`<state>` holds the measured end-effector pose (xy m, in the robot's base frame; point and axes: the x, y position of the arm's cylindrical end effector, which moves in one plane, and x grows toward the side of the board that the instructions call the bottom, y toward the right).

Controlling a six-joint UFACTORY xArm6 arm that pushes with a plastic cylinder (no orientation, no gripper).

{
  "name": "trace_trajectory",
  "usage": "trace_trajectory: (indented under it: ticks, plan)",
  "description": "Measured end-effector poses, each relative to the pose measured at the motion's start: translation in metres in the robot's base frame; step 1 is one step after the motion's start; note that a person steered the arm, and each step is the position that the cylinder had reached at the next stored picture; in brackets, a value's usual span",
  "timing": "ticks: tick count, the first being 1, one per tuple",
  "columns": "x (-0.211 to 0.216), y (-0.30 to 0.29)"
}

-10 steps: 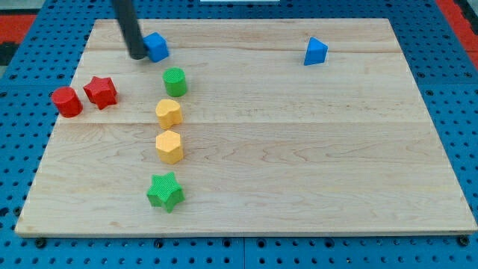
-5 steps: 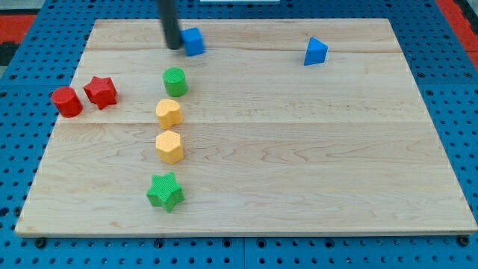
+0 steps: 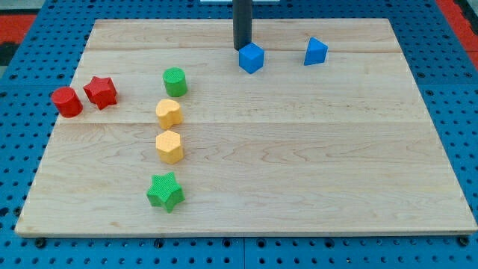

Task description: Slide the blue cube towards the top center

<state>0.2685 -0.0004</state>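
Observation:
The blue cube (image 3: 252, 57) sits near the view's top centre on the wooden board (image 3: 299, 149). My tip (image 3: 240, 47) is just above and slightly left of the cube, at its upper left edge, touching or nearly touching it. The dark rod rises from there out of the view's top.
A blue triangular block (image 3: 315, 51) lies right of the cube. A green cylinder (image 3: 175, 81), two yellow blocks (image 3: 169, 113) (image 3: 169, 146) and a green star (image 3: 165, 191) form a column at left. A red cylinder (image 3: 67, 101) and red star (image 3: 100, 92) sit at the left edge.
My tip has swept right along the top of the board, pushing the blue cube from the top left to near the top centre. The other blocks have not moved.

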Motion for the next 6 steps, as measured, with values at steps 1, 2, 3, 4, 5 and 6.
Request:
trace_trajectory:
  ticks: [1, 2, 3, 4, 5, 6]
  plan:
    - [0.062, -0.01]
    - [0.11, 0.005]
    - [0.102, 0.053]
    - [0.063, 0.049]
    - [0.06, 0.033]
    - [0.047, 0.027]
